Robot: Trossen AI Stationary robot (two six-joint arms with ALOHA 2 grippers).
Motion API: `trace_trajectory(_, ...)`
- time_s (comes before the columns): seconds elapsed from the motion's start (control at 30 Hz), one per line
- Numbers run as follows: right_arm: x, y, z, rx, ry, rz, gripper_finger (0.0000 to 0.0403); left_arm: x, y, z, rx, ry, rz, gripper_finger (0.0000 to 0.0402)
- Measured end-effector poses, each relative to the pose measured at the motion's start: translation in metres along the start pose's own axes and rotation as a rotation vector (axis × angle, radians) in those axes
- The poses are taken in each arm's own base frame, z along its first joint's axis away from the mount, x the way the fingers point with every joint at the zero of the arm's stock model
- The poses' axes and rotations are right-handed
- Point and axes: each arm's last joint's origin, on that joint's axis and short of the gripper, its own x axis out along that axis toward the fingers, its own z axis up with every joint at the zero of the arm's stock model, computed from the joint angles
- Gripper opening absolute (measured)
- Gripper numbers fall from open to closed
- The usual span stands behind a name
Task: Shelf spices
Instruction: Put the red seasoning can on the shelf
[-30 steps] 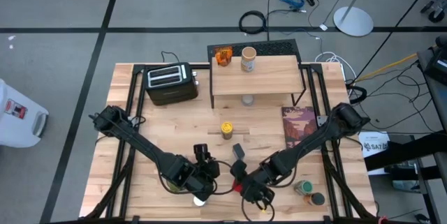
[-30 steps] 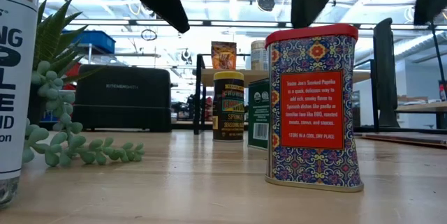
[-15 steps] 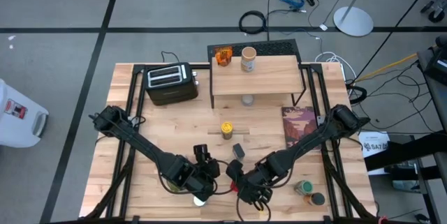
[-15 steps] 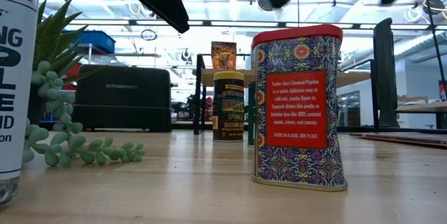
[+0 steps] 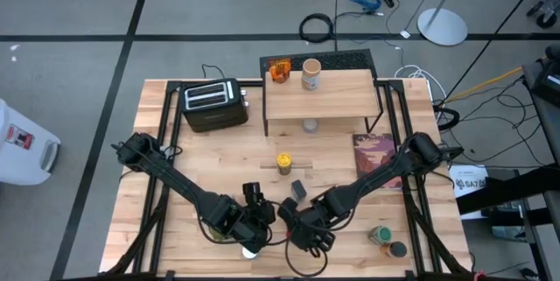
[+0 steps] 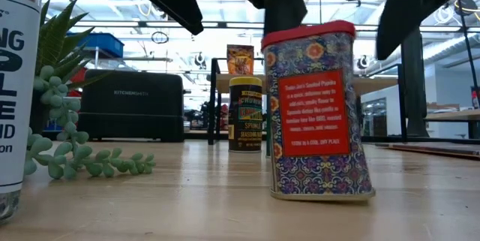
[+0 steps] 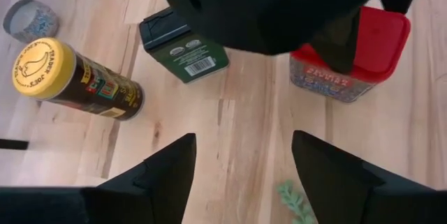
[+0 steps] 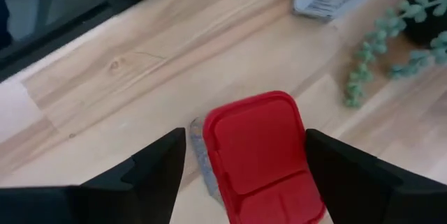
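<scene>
red tin [image 8: 258, 151] | between open right tool [image 8: 241, 165] fingers | touched

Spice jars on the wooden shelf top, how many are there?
1. The orange pouch stands at the back left corner of the light wooden shelf, the tan-lidded jar just beside it. Anything under the plank may be hidden.

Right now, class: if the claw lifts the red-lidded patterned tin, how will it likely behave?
The red-lidded patterned tin looks rigid, so it probably won't deform. It stands tall on a narrow base and already leans slightly, so a nudge might tip it. Its flat sides should stop rolling.
</scene>
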Motion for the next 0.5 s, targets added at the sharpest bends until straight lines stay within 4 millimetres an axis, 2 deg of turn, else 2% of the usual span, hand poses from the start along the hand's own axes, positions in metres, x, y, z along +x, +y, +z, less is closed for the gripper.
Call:
trace_trajectory(0.17,0.0093,0.0015,-0.0041,-0.004,0.019,0.028,0.0274,0.0001,0.0002,0.0001,-0.001,0.0,0.001,0.0247)
trace_trajectory(0.33,0.0034,0.0017,-0.0034,-0.002,0.021,0.022,0.0259,0.0001,0.0001,0.0003,-0.001,-0.002,-0.001,0.0247)
trace_trajectory(0.5,0.002,0.0005,-0.0044,-0.002,0.057,-0.042,0.0263,0.0001,0.0,0.0003,-0.001,-0.002,-0.001,0.0247)
